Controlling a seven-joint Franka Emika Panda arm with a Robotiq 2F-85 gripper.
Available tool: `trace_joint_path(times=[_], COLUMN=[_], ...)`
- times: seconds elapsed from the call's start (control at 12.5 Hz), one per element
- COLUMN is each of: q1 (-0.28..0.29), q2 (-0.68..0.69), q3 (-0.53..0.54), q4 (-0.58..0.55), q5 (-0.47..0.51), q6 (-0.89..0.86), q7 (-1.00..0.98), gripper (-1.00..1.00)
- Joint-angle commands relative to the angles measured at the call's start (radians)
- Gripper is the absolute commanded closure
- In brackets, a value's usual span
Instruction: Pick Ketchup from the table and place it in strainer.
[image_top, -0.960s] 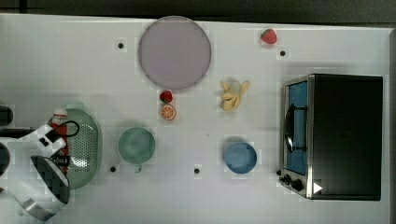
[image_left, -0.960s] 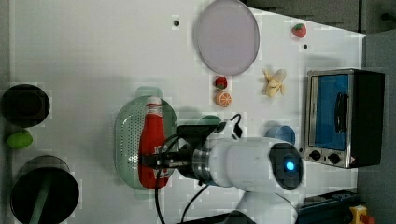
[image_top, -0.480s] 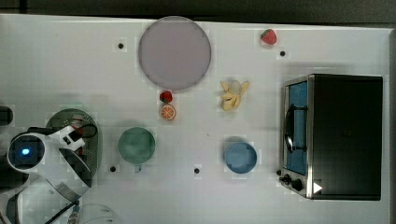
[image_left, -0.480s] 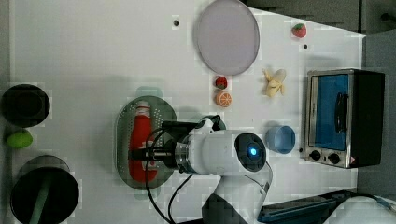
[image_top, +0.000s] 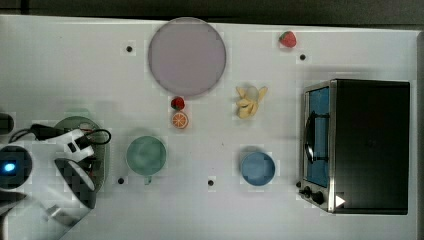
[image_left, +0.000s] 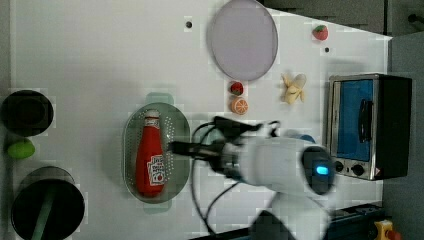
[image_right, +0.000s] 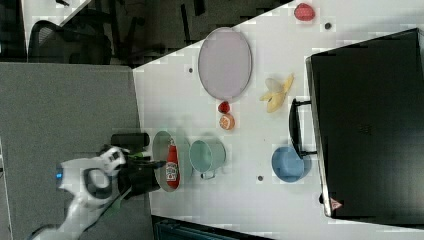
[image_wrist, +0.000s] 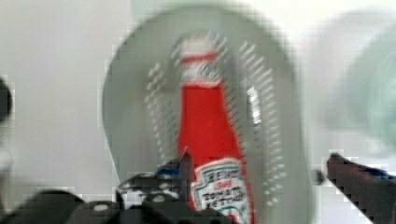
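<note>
Ketchup (image_left: 151, 159) lies flat inside the strainer (image_left: 131, 150), left-centre of the left view, white cap toward the frame top. My end effector (image_wrist: 254, 175) is open, fingers spread either side of the bottle's label end in the wrist view, gripping nothing. In the left view my arm sits just right of the strainer. Green cup (image_top: 145, 155) is beside the strainer on the surface (image_top: 75, 65) in the top view.

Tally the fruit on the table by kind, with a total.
Strawberries: 2, one near the table's edge, one below the plate in the top view
Orange half: 1
Banana: 1
Green fruit, kind unclear: 1
Total: 5
</note>
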Motion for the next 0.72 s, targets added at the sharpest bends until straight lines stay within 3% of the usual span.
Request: trace_joint_path(times=[0.08, 0.24, 0.48, 0.72], q1=[-0.1, -0.151, -0.204, -0.224], q2=[-0.187, -0.281, -0.37, -0.423], q3=[-0.002, -0.046, -0.182, -0.354], q4=[0.077, 0.127, 0.217, 0.264], q5=[0.157, 0.26, 0.271, 0.266], q6=[-0.192, -0.398, -0.605, -0.66], q7=[0.034, -0.05, -0.142, -0.162], gripper=[-1.0, -1.0, -1.0, -1.0])
